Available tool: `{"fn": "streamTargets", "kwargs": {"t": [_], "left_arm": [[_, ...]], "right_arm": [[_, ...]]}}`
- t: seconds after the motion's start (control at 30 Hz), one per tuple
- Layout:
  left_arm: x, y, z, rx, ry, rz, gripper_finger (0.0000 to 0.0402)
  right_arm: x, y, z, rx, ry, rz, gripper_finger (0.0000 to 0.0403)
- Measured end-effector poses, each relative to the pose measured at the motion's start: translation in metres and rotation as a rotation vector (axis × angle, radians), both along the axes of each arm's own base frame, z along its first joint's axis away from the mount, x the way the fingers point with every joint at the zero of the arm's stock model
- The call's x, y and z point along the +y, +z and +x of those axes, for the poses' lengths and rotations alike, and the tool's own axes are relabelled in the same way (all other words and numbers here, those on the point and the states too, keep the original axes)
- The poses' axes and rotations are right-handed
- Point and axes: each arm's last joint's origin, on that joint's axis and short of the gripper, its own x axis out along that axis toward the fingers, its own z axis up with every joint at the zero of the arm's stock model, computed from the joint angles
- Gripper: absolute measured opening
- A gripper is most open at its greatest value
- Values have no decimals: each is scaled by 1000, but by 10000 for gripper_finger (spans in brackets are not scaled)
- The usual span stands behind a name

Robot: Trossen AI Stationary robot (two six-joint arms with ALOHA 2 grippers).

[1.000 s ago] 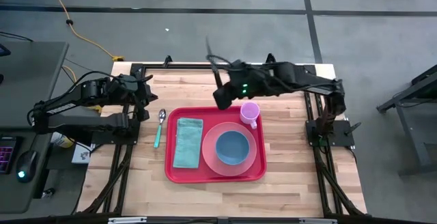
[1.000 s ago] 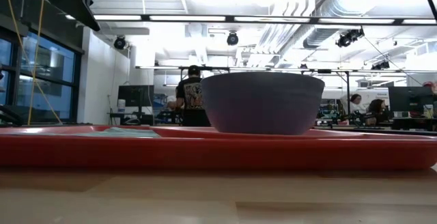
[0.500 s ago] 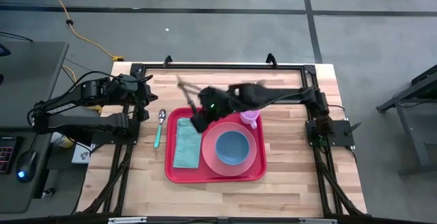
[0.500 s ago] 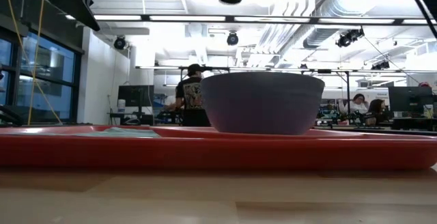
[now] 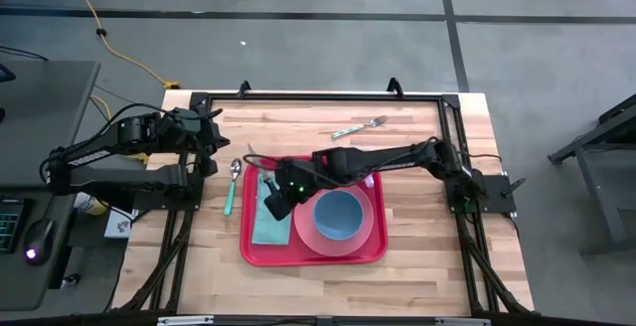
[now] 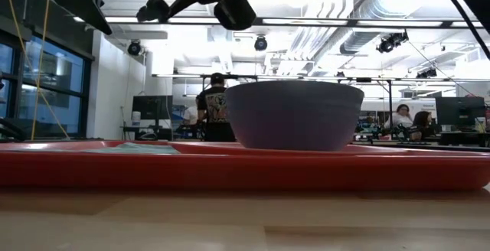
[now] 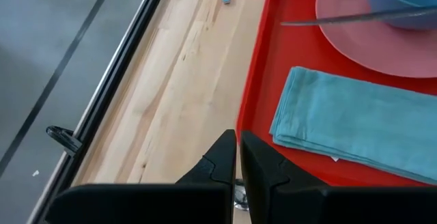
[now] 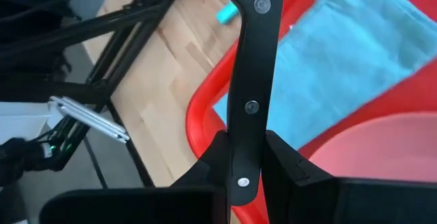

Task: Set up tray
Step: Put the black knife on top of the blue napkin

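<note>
The right gripper (image 5: 270,205), clamped on a dark knife (image 8: 249,80), hangs over the teal napkin (image 5: 266,212) in the red tray (image 5: 313,253) at the table's centre. At nine o'clock the left gripper (image 7: 237,157) waits pinched together beside a spoon (image 5: 234,180); a fork (image 5: 360,126) lies at one o'clock.
</note>
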Motion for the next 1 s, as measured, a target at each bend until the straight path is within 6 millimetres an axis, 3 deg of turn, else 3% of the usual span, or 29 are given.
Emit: {"fn": "streamTargets", "kwargs": {"t": [0.33,0.47,0.7,1.0], "left_arm": [[0,0,0,-55,99,-91,53],[1,1,1,-66,126,-73,53],[4,10,7,-170,135,-22,53],[5,14,10,-201,98,34,53]], "right_arm": [[15,-11,-8,95,-143,-119,30],[29,-22,-6,108,-192,-161,30],[52,-61,11,118,-264,-64,30],[63,-71,21,28,-426,25,30]]}}
